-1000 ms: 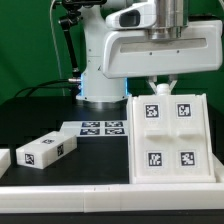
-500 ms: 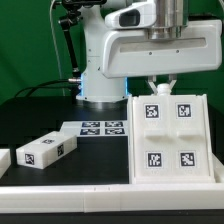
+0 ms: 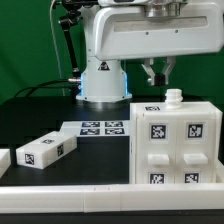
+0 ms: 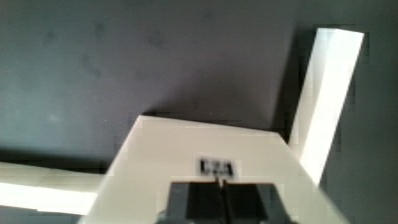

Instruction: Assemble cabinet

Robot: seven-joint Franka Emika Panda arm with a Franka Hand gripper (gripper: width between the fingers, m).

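Note:
The cabinet body (image 3: 176, 145), a large white box with square black-and-white tags on its front and a small white knob (image 3: 174, 96) on top, stands upright at the exterior view's right. My gripper (image 3: 156, 78) hangs just above its top and is apart from it. In the wrist view the two dark pads of the gripper (image 4: 221, 192) meet along a thin line with nothing between them. The white cabinet top (image 4: 199, 150) with a small tag lies right below. A loose white cabinet block (image 3: 47, 150) with tags lies at the exterior view's left.
The marker board (image 3: 100, 128) lies flat between the loose block and the cabinet body. Another white part (image 3: 4, 159) shows at the left edge. The white robot base (image 3: 105, 85) stands behind. A white rail (image 3: 90, 196) runs along the table's front edge.
The cabinet body, tilted back with its tagged face upward under the gripper, now stands upright with the knob on top. The gripper has risen clear of it.

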